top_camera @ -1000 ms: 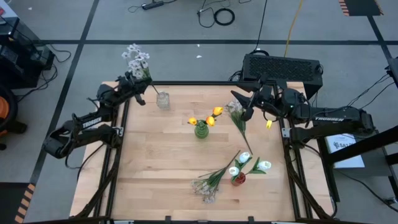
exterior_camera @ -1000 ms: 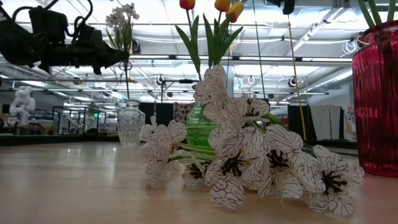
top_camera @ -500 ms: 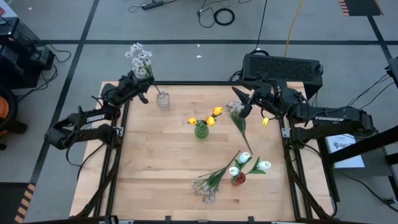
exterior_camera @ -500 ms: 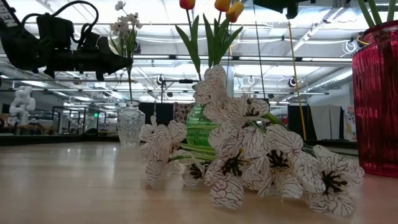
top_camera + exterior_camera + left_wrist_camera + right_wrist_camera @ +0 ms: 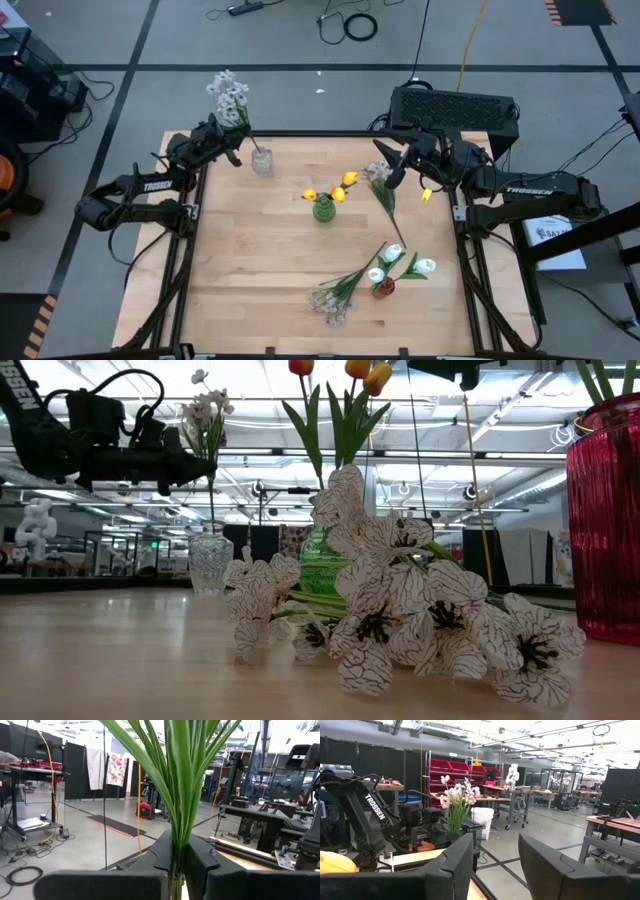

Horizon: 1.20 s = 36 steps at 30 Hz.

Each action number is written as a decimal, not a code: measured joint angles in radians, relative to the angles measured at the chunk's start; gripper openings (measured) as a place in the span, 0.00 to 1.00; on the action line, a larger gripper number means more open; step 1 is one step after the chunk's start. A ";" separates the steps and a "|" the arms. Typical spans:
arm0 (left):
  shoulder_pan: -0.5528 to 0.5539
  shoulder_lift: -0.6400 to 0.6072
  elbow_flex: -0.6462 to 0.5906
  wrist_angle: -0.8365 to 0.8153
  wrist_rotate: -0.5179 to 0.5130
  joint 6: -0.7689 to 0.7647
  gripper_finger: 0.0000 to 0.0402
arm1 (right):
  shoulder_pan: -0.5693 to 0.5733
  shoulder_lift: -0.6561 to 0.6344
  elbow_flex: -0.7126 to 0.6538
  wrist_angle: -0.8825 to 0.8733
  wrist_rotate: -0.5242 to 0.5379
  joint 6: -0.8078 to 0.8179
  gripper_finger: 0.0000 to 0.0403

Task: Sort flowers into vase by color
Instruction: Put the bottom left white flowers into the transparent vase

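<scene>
Near edge: spray of tiny pale blossoms [image 5: 335, 296] lying flat on the surface [image 5: 250, 260], stems running up toward the red vase [image 5: 383, 288]; white tulips [image 5: 395, 263] standing in that vase.
Middle: green vase [image 5: 323, 209] holding orange-yellow tulips [image 5: 336, 190]; beside it one more pale spray [image 5: 381, 187] lying loose, blossoms toward the far edge, stem pointing back toward the near side.
Far left corner: clear vase [image 5: 262, 162], seemingly empty, just inside the edge.
Left claw [image 5: 178, 852]: pinched on the stems of a whitish spray [image 5: 230, 93]; long axis near upright, blossoms on top, stem ends hanging just over or beside the clear vase mouth, hard to tell which.
Key relation: vase opening sits just below the held stems, so the likely next step is a straight drop along the stem axis; a tilted stem could catch the rim.
Right claw [image 5: 395, 166]: fingers spread wide, holding nothing, hovering at the far right just beside the loose spray, clearly the nearer arm for it.
</scene>
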 joint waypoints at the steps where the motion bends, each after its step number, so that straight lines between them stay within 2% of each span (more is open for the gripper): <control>1: 0.000 0.000 0.000 -0.002 0.000 0.000 0.08 | 0.000 0.000 0.000 0.000 0.000 0.000 0.37; 14: -0.001 0.000 -0.021 -0.038 0.039 0.002 0.08 | 0.000 0.000 0.000 0.000 0.000 0.000 0.37; 29: 0.000 0.000 -0.069 -0.038 -0.021 0.033 0.08 | 0.000 0.000 0.000 0.000 0.000 0.000 0.37; 32: 0.000 0.000 -0.069 -0.038 -0.022 0.033 0.10 | 0.000 0.000 0.000 0.000 0.000 0.000 0.37; 36: -0.001 0.000 -0.069 -0.038 -0.022 0.029 0.19 | 0.000 0.000 0.000 0.000 0.000 0.000 0.37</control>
